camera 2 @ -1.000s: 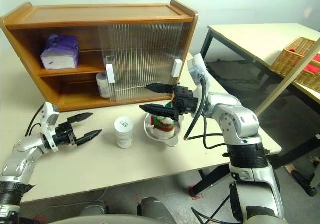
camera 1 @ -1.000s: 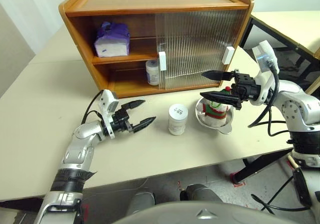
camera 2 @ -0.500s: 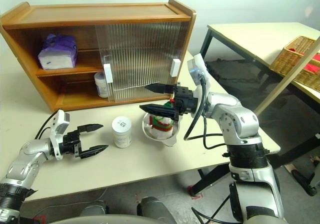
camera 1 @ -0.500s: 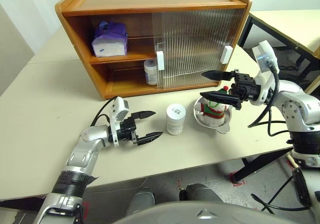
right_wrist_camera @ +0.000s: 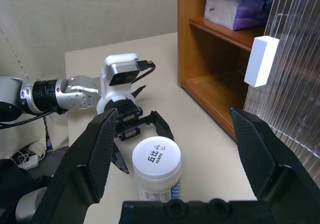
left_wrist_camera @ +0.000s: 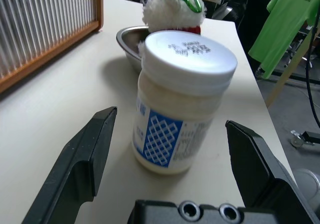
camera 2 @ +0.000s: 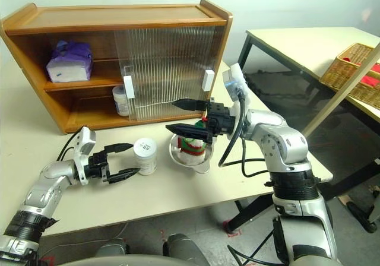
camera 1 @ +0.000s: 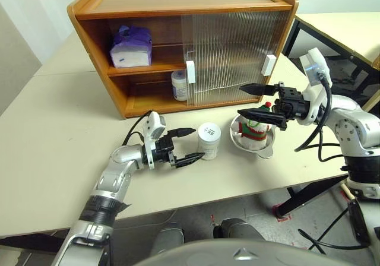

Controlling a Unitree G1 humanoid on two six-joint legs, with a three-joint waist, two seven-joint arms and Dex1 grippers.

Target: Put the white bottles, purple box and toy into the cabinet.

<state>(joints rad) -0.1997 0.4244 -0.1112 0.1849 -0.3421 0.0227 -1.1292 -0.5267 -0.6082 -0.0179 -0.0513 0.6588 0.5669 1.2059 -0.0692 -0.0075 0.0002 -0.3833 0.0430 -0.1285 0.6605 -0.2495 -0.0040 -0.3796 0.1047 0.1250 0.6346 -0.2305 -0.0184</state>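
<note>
One white bottle (camera 1: 209,140) stands on the table in front of the cabinet (camera 1: 95,16). My left gripper (camera 1: 196,143) is open and level beside it. Its fingers (left_wrist_camera: 85,154) reach either side of the bottle's near face without touching. The other white bottle (camera 1: 179,85) stands on the cabinet's lower shelf by the door edge. The purple box (camera 1: 132,45) lies on the upper shelf. The toy (camera 1: 256,129) sits in a steel bowl (camera 1: 270,149). My right gripper (camera 1: 240,100) hovers open just above the toy, holding nothing.
Ribbed sliding doors (camera 1: 228,52) cover the cabinet's right half; the left half stands open. A second table (camera 2: 309,46) with a wicker basket (camera 2: 356,64) is off to the right. The table's front edge runs close below both arms.
My left gripper has slid right across the table to the standing white bottle, staying open. The right arm, the bottle and the toy have kept still.
</note>
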